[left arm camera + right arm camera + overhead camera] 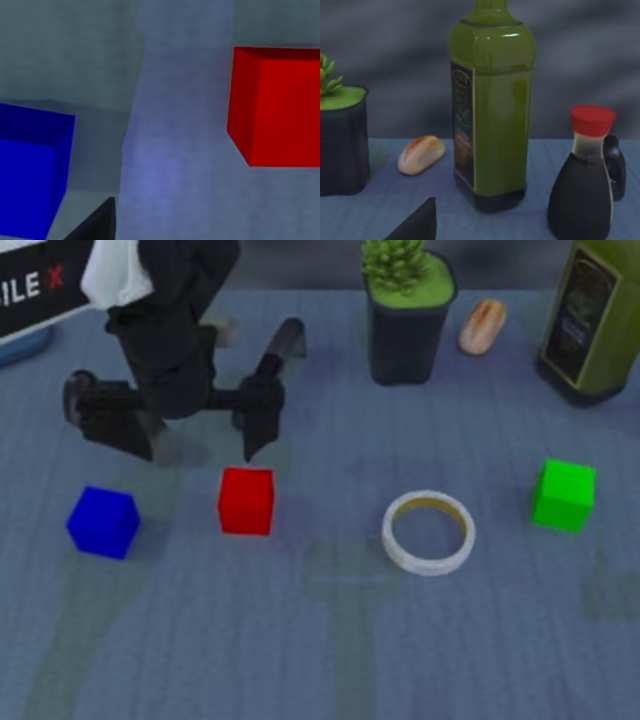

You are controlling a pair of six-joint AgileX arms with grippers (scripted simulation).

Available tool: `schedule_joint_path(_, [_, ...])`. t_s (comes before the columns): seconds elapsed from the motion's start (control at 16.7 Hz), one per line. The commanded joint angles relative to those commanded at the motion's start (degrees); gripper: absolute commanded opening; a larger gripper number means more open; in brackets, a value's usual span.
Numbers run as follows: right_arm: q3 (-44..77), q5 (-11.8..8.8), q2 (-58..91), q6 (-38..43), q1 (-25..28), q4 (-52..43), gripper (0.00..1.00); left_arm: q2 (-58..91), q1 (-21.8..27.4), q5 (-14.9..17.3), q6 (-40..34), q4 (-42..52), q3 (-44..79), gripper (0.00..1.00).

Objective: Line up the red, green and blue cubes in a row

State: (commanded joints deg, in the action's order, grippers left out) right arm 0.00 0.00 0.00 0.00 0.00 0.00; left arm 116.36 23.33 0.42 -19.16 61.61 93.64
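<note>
The blue cube [102,522] sits at the table's left, the red cube [246,501] a short way to its right, and the green cube [563,495] far to the right. My left gripper [205,450] hovers open just behind the gap between blue and red, holding nothing. The left wrist view shows the blue cube [30,172] and the red cube [275,107] on either side, with one dark fingertip [100,222] low in the frame. My right gripper [480,234] is outside the top view. It faces the back-right clutter, with one fingertip [420,222] showing.
A white tape ring [429,532] lies between the red and green cubes. Along the back stand a potted plant [408,315], a bread roll [482,326] and a green bottle [592,320]. A soy sauce bottle [585,175] stands beside the green bottle [490,100].
</note>
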Motion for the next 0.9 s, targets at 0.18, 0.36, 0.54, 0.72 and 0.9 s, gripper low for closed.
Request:
schedule_joint_path(0.18, [0.0, 0.0, 0.0, 0.0, 0.0, 0.0, 1.0, 8.3, 1.9, -0.1, -1.6, 4.3, 8.5, 1.0])
schedule_joint_path(0.36, [0.0, 0.0, 0.0, 0.0, 0.0, 0.0, 1.0, 12.0, 2.8, -0.2, -2.3, 6.1, 12.5, 1.0])
schedule_joint_path(0.54, [0.0, 0.0, 0.0, 0.0, 0.0, 0.0, 1.0, 12.2, 2.8, -0.2, -2.3, 6.1, 12.7, 1.0])
schedule_joint_path(0.72, [0.0, 0.0, 0.0, 0.0, 0.0, 0.0, 1.0, 12.2, 2.5, -0.2, -2.2, 5.8, 12.4, 1.0])
schedule_joint_path(0.9, [0.0, 0.0, 0.0, 0.0, 0.0, 0.0, 1.0, 13.6, 2.7, -0.2, -2.1, 1.8, 9.6, 1.0])
